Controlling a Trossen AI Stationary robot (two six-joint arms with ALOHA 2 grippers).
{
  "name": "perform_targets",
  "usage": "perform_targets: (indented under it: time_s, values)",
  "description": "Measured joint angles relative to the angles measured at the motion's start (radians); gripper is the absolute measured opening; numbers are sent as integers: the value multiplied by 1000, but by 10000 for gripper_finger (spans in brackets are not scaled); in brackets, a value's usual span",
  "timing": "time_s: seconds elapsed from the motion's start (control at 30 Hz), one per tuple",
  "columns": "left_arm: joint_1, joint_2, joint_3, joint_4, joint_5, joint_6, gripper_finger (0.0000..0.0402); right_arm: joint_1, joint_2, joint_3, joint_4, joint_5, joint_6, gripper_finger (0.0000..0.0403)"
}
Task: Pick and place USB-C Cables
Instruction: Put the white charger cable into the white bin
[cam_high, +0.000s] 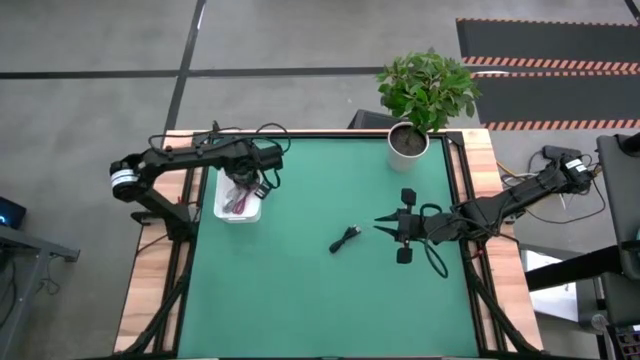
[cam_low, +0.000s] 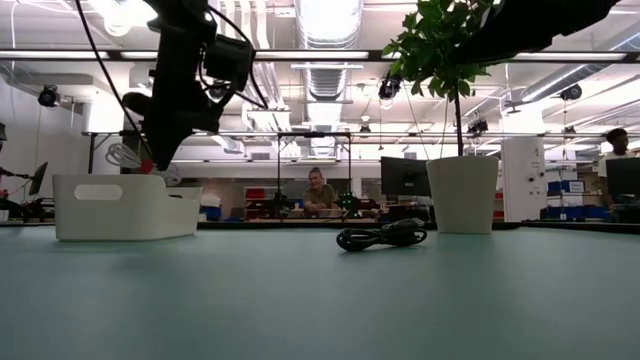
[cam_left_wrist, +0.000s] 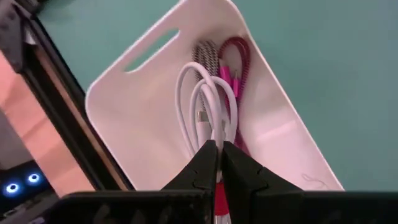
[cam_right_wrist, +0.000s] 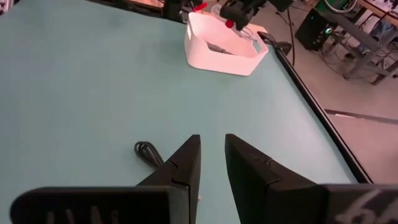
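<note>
My left gripper (cam_left_wrist: 217, 152) hangs over the white tray (cam_high: 225, 210) at the table's left side, shut on the white cable (cam_left_wrist: 202, 102). A grey braided cable (cam_left_wrist: 205, 53) and a red cable (cam_left_wrist: 241, 56) lie on the tray floor. The black cable (cam_high: 346, 238) lies coiled on the green mat near the middle, also visible in the low view (cam_low: 380, 237) and the right wrist view (cam_right_wrist: 147, 153). My right gripper (cam_high: 380, 223) hovers open just right of the black cable, pointing at it (cam_right_wrist: 212, 152). My left gripper pinches the white cable between its two fingertips at the end bound by the red tie (cam_left_wrist: 220, 198), coming from above and pointing down. The white loops (cam_left_wrist: 193, 93) stick out sideways from the fingers above the tray, over the grey and red cables.
A potted plant (cam_high: 410, 140) stands at the table's far edge, right of centre. The tray's near wall (cam_low: 120, 208) rises beside the left gripper. Green mat lies open between the tray and the black cable. People sit in the room behind the table.
</note>
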Motion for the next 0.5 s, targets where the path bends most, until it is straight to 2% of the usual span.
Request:
perform_targets:
  time_s: [0.33,0.5]
  values:
    - [40,-1,0,1,100,-9,0,0,-1,-43,7,0,-1,66]
    - [58,-1,-1,1,104,-24,0,-3,-23,-72,46,2,-7,66]
